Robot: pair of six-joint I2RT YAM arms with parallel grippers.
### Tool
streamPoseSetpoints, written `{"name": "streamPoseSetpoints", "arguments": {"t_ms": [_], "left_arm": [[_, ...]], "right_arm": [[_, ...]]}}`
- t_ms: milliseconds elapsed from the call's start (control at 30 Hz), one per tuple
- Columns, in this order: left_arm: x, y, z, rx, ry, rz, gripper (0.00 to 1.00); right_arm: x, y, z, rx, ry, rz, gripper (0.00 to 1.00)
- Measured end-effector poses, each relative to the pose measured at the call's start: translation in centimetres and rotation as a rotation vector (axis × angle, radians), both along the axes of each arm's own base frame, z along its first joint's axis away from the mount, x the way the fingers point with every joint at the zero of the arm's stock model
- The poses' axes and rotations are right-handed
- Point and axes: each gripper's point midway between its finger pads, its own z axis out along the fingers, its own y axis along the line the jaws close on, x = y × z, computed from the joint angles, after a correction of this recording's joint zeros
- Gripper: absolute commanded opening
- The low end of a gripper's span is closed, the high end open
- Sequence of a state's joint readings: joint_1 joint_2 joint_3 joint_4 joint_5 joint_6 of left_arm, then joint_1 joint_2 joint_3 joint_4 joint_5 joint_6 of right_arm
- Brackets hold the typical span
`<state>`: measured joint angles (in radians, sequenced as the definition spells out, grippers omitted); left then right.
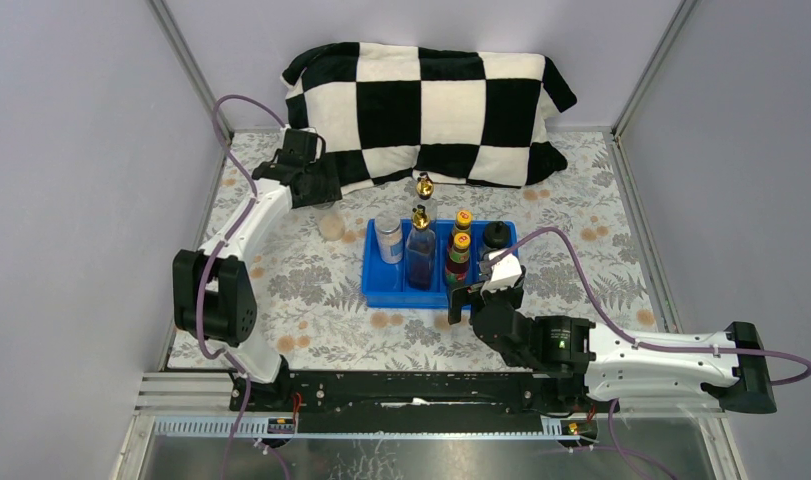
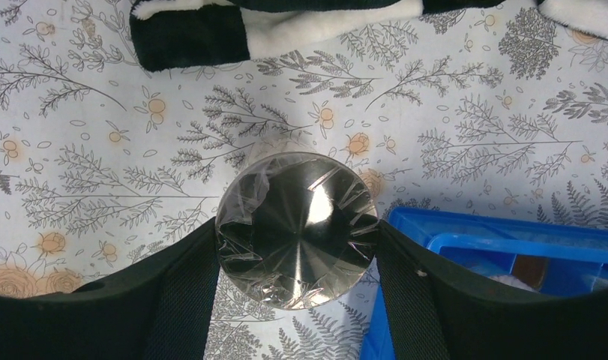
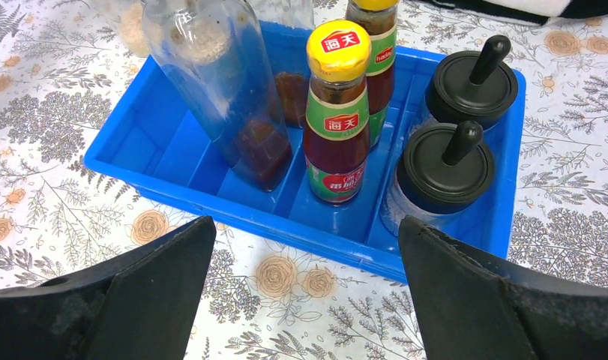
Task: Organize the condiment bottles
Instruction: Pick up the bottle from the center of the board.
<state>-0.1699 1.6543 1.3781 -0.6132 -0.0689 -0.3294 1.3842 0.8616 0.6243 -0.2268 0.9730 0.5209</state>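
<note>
Seen whole from above only: checkered blanket (image 1: 426, 110), black and white, bunched along the far edge of the table (image 1: 601, 250). At mid-table, the blue tray (image 1: 373, 290), split into lanes running near to far.

Half lost from above under the right gripper (image 1: 486, 292), but plain in the right wrist view: nearer shaker (image 3: 444, 166) just in front of farther shaker (image 3: 473, 86), both black-capped, in the tray's right-hand lane. In the next lane, sauce bottles (image 3: 336, 120) one behind the other, yellow caps and red-and-green labels legible only here. Further left, gold-topped bottles (image 1: 420, 250), their tops cut off in the wrist view and visible only from above. Right fingers (image 3: 158, 292) spread wide, gripping nothing, hovering over the cloth at the tray's near right corner.

Upright in the tray's left lane: tray jar (image 1: 388, 240), grey-lidded. Outside the tray, just left of its far left corner: loose jar (image 2: 295, 229).

Shown by the left wrist view alone: left gripper (image 2: 295, 234) pinching that loose jar, one black finger pressed to each side of the lid, crinkled film over the metal top.

Underneath, pale cloth (image 2: 98, 150) printed with grey ferns and orange roses. Around it, plain lilac-grey walls (image 1: 71, 150) on three sides.
</note>
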Motion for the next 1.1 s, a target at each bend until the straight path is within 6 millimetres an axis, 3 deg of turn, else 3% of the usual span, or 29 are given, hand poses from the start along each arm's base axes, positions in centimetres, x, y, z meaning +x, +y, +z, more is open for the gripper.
{"name": "streamPoseSetpoints", "arguments": {"t_ms": [267,700,1100], "left_arm": [[-1.3,0.2,0.1,0.0,0.009,-0.003,0.52],[-2.1,0.2,1.6,-0.01,-0.018,-0.007,0.5],[-4.1,-0.4,2.6,-0.013,-0.038,-0.032,0.5]], "right_arm": [[-0.1,0.2,-0.2,0.001,0.008,0.007,1.0],[-0.2,0.4,-0.7,-0.015,0.018,0.012,1.0],[-0.2,0.7,-1.2,-0.03,0.024,0.015,1.0]]}}
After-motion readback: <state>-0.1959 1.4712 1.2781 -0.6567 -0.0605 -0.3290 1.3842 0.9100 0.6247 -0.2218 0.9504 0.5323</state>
